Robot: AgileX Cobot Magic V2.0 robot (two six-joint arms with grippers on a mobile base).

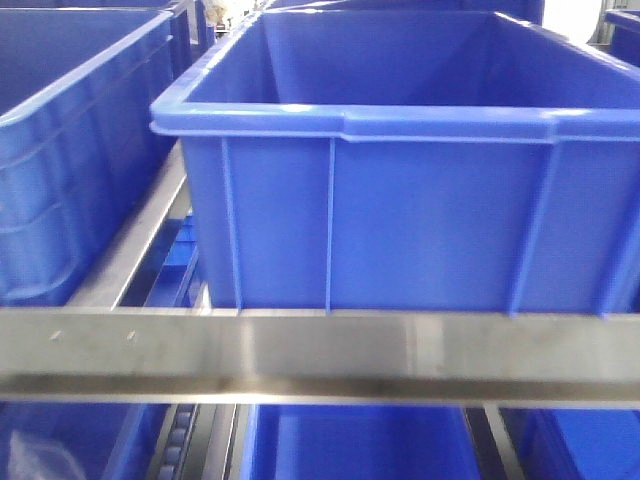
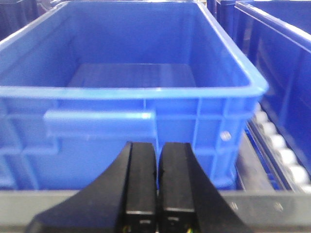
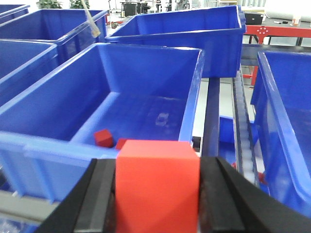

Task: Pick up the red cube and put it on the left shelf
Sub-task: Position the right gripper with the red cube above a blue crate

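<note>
Holding the red cube [image 3: 158,187], the right gripper [image 3: 158,169] has its jaws clamped on the cube's two side faces. The cube sits square: one flat face toward the wrist camera, top edge level, no tilt. Its sides look equal, so no long axis can be told. It hangs just short of the near rim of an open blue crate [image 3: 146,97]. On that crate's floor lie two smaller-looking red cubes, one [image 3: 103,138] just left of the other [image 3: 121,143], the second partly hidden behind the held cube. More blue crates crowd both sides and the rear. A red-framed counter [image 3: 277,31] stands far right. The left gripper [image 2: 158,148] has jaws pressed together, nothing between them, facing the handle side of another blue crate [image 2: 121,116]; white rollers [image 2: 277,145] run along its right. In the front view, the left shelf [image 1: 320,355] shows its brushed steel rail with small screws, carrying a ribbed blue crate [image 1: 400,220].
</note>
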